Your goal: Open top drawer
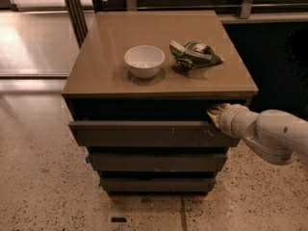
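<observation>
The top drawer (pixel 149 133) is the widest of three dark fronts, with small pale scratches near its right end. It stands out a little beyond the cabinet top's edge, with a dark gap above it. My gripper (pixel 213 113) is at the drawer's upper right corner, reaching into that gap from the right on a white arm (pixel 269 134). Its tips are partly hidden in the shadow behind the drawer front.
A white bowl (pixel 144 60) and a crumpled green snack bag (pixel 193 55) lie on the brown cabinet top (pixel 106 71). Two narrower drawer fronts sit below: the middle drawer (pixel 156 161) and the bottom drawer (pixel 156 184). Speckled floor surrounds the cabinet. A glass partition stands at the back left.
</observation>
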Controlling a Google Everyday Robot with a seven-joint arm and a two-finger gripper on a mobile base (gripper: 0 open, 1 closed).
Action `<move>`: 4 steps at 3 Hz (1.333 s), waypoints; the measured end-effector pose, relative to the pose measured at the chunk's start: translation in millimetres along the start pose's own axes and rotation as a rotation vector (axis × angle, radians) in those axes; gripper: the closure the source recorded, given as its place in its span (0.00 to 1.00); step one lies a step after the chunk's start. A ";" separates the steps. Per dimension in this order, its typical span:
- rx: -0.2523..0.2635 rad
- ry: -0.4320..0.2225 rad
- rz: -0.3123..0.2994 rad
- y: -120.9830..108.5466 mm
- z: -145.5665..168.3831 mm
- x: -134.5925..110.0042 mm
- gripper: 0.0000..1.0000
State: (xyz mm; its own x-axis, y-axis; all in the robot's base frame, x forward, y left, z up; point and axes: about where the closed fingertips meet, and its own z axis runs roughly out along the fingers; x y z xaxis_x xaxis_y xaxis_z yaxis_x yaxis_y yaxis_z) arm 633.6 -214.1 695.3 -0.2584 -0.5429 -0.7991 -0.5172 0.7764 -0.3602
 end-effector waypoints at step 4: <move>-0.176 0.119 0.111 39.5 -31.0 30.0 1.00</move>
State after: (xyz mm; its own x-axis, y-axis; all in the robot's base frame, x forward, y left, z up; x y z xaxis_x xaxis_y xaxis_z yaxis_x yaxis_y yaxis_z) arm 580.1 -209.7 672.0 -0.4107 -0.4996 -0.7627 -0.6120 0.7711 -0.1755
